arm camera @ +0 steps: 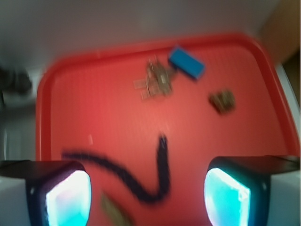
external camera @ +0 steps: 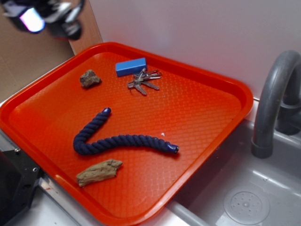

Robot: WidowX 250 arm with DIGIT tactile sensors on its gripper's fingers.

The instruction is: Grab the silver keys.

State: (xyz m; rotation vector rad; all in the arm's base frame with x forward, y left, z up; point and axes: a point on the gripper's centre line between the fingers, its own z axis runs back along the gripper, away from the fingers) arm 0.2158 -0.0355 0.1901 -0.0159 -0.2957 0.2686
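A bunch of silver keys point(external camera: 144, 81) is seen lying fanned out at the far side of an orange tray point(external camera: 221, 117), just beside a blue rectangular block point(external camera: 130, 67) and apart from a small brown-grey rock point(external camera: 90, 78) to its left. Nearer on the tray, a dark blue rope point(external camera: 120, 141) is laid in a loose curve, with a piece of driftwood point(external camera: 99, 172) nearest of all. The gripper point(arm camera: 148, 195) is held high above the far left corner of the tray, well apart from the keys; in the wrist view its two fingers point(arm camera: 68, 200) are spread wide with nothing between them. A grey tap point(external camera: 273, 99) is visible over the sink at the right.

The keys are judged to be light, stiff and slick metal, lying almost flat and loosely linked, so they are likely to shift or splay when touched. The bunched part near the ring, where the keys overlap and sit thickest, is judged the best place for a hold, with the fingers lowered to the tray surface on either side.
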